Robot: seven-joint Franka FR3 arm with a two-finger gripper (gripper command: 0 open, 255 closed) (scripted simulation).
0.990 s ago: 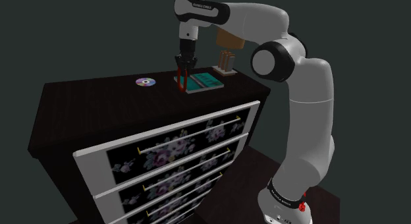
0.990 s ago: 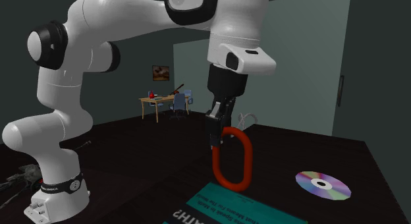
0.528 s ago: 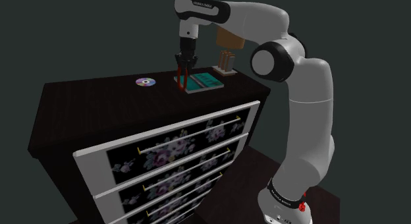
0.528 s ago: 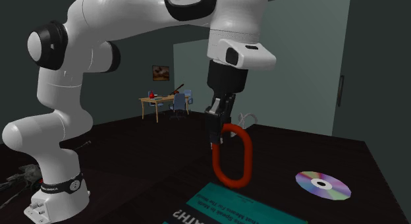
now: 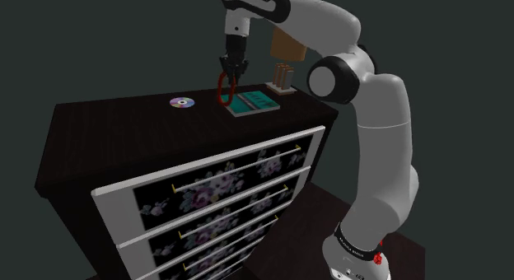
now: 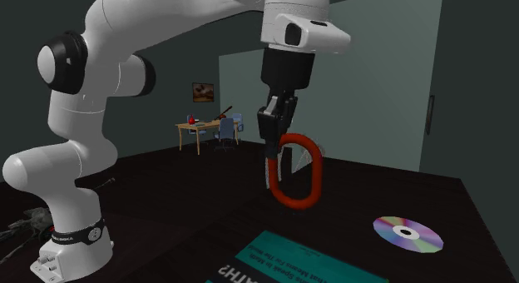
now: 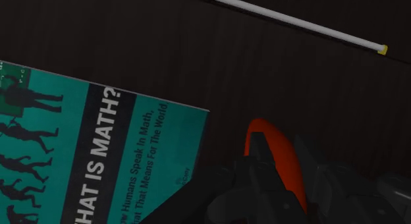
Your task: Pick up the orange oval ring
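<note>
"Ring (image 6: 316, 173) first: where is it hanging?"

"It is hanging in the air just above the teal book (image 6: 308, 265), by the book's corner on the disc's side, and it is not touching the cover. It is standing on end, with its long axis running nearly straight up from the book."

"What is holding it there?"

"The black gripper (image 6: 271, 175) is coming down from above the book, and its two fingers are clamping one long side of the red-orange oval. From the wrist camera, the ring (image 7: 280, 157) is showing as a bright strip squeezed between the fingers, just past the book's (image 7: 85, 157) edge."

"And what is lying around the book?"

"The book is lying flat on a dark dresser (image 5: 123, 138), and a shiny disc (image 6: 407, 232) is lying flat a little way from it on the same top. In the shoulder view the disc (image 5: 182, 102) is sitting to the book's (image 5: 251, 102) left, with the ring (image 5: 217, 87) hanging between them, close to the book."
</note>
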